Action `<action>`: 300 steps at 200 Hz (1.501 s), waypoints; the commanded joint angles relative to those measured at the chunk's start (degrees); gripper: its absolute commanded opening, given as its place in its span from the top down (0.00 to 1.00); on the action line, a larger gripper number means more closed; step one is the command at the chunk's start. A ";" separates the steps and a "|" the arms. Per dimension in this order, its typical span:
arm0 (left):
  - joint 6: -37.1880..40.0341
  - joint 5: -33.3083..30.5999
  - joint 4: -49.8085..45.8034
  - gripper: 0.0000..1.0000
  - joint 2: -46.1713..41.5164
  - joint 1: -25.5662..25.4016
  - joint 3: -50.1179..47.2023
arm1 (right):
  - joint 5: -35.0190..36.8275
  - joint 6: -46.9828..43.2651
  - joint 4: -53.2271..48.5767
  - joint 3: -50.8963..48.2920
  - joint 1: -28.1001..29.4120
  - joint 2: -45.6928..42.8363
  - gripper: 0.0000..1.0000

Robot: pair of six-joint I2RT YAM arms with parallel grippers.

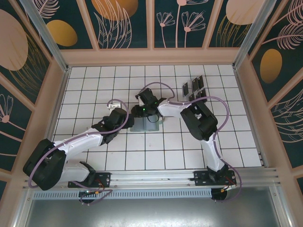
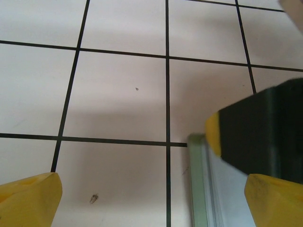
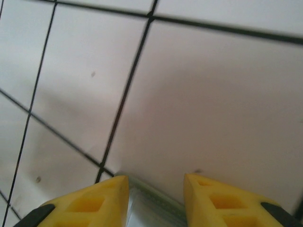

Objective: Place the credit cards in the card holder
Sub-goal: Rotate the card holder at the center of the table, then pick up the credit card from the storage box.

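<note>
The right tool [image 3: 155, 178] hangs over the card holder [image 1: 141, 126], forearm stretched leftward.

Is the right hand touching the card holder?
Cannot tell. Right wrist view: the right hand sits at the card holder, but neither contact nor gap shows plainly.

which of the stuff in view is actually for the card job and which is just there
For the job:
- credit cards, black, grouped at the far right of the table
- card holder, grey-green, mid-table

Just there:
- white tiled table
- patterned walls
</note>
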 commanded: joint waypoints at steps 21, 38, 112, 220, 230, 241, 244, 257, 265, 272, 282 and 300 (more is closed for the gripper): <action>-0.82 1.01 -0.10 0.02 0.45 0.44 -0.87 | 1.98 -2.14 -1.76 -0.54 -0.12 -5.05 0.61; -0.76 1.19 0.11 0.01 0.70 0.50 -0.89 | 4.57 -2.40 -3.08 -0.26 -1.31 -9.15 0.59; -0.80 2.76 0.69 0.02 1.78 0.50 -0.41 | 25.06 -6.24 -20.58 -4.66 -13.35 -23.92 0.59; -0.76 3.45 1.04 0.01 4.31 0.45 0.44 | 36.90 -11.92 -25.44 -11.13 -23.89 -25.43 0.64; -0.76 3.43 1.00 0.01 4.49 0.47 0.49 | 37.22 -12.14 -25.44 -11.22 -24.32 -24.84 0.64; -0.79 3.43 0.96 0.02 4.51 0.44 0.45 | 37.20 -12.33 -25.19 -11.35 -24.85 -24.31 0.64; -0.76 3.43 0.96 0.01 4.52 0.47 0.45 | 37.12 -12.37 -25.06 -11.39 -25.02 -24.19 0.64; -0.67 3.30 0.95 0.01 4.56 0.50 0.45 | 37.07 -12.57 -24.70 -11.50 -25.71 -23.57 0.64; -0.60 3.27 0.95 0.01 4.53 0.45 0.45 | 37.04 -12.66 -24.51 -11.48 -26.05 -23.31 0.64; -0.59 3.19 0.95 0.02 4.57 0.48 0.44 | 36.92 -12.76 -24.25 -11.57 -26.35 -23.00 0.64; -0.71 3.20 0.95 0.02 4.69 0.44 0.45 | 36.51 -12.84 -23.99 -11.57 -26.60 -22.57 0.64; -0.76 3.31 1.09 0.01 4.91 0.48 0.46 | 35.79 -13.05 -23.67 -11.24 -26.84 -21.53 0.64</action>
